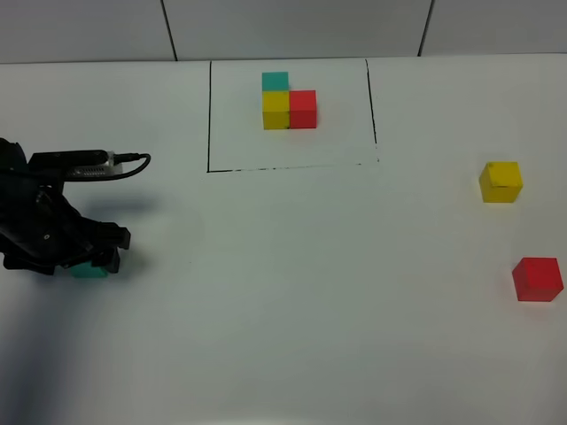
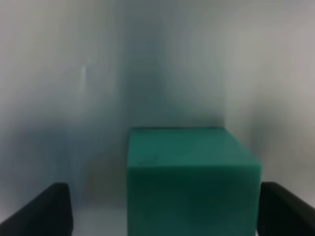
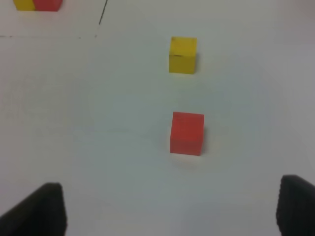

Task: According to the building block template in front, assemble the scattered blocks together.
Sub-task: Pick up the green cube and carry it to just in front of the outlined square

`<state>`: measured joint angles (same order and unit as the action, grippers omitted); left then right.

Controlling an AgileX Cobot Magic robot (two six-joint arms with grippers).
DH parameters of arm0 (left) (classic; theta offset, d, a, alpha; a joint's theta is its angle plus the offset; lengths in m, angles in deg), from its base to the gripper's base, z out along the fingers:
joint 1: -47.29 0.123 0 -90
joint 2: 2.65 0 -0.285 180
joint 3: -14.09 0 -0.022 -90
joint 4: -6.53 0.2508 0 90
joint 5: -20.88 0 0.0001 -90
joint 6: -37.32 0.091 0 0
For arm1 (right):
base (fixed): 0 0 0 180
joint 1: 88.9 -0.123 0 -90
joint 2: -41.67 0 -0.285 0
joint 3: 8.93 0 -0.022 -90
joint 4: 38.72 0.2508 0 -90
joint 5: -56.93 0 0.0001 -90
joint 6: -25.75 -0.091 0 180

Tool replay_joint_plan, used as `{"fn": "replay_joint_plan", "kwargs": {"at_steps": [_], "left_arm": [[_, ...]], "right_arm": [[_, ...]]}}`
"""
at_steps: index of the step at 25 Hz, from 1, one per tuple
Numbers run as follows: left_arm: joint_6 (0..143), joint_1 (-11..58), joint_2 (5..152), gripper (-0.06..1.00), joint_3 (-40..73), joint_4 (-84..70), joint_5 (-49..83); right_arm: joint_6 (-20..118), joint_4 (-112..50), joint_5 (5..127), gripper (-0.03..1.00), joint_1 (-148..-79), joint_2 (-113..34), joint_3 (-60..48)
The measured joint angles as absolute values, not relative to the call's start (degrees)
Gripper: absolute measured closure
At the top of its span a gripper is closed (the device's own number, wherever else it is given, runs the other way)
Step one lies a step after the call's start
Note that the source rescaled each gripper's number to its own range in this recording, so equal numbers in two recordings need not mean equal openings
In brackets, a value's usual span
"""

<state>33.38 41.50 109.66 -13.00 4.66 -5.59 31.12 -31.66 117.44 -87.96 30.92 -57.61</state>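
- Building block template (image 1: 288,104) at the far edge of the desk (image 1: 310,336), about midway along: teal at the back, yellow just in front of it, red touching the yellow on the right. An L, all three pressed together.
- Boxed in by a thin black outline (image 1: 209,115) drawn on the desk, with lines on the left, right and near sides.
- Now the loose ones. Teal cube (image 2: 192,182) way over by the left edge, flat on the desk. Mostly hidden under the arm in the high view, only a sliver of teal peeking out.
- Left hand (image 2: 167,201) down low around that teal cube, released. One finger just beside a face of the cube, touching or not hard to tell. The other finger clearly apart from it, bare desk between.
- Yellow cube (image 1: 500,181) near the right edge, well apart from the template.
- Red cube (image 1: 538,279) right at the right edge, nearer the front than the yellow and apart from it.
- Right hand (image 3: 170,206) out of the high view. Seen from its own wrist camera: released and spread wide, nothing between the fingers, red and yellow cubes on the desk ahead, neither touched.
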Motion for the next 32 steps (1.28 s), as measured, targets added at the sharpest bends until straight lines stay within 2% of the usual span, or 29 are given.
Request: {"fn": "replay_joint_plan", "kwargs": {"at_steps": [2,4,7,9,17,24,32], "left_arm": [[33.4,41.5,109.7,0.18,-13.0,4.7,-5.6],[33.4,41.5,109.7,0.3,-13.0,4.7,-5.6],[33.4,41.5,109.7,0.64,-13.0,4.7,-5.6],[33.4,41.5,109.7,0.94,-13.0,4.6,-5.7],[33.4,41.5,109.7,0.93,-12.7,4.6,-6.0],[34.1,41.5,107.6,0.93,-8.0,4.7,-12.2],[45.2,40.7,106.2,0.93,0.6,3.4,-21.9]], "right_arm": [[31.1,-31.7,117.4,0.15,-88.0,30.9,-57.6],[31.1,-31.7,117.4,0.16,-88.0,30.9,-57.6],[31.1,-31.7,117.4,0.17,-88.0,30.9,-57.6],[31.1,-31.7,117.4,0.17,-88.0,30.9,-57.6],[31.1,-31.6,117.4,0.17,-88.0,30.9,-57.6],[31.1,-31.6,117.4,0.17,-88.0,30.9,-57.6],[31.1,-31.6,117.4,0.17,-88.0,30.9,-57.6]]}}
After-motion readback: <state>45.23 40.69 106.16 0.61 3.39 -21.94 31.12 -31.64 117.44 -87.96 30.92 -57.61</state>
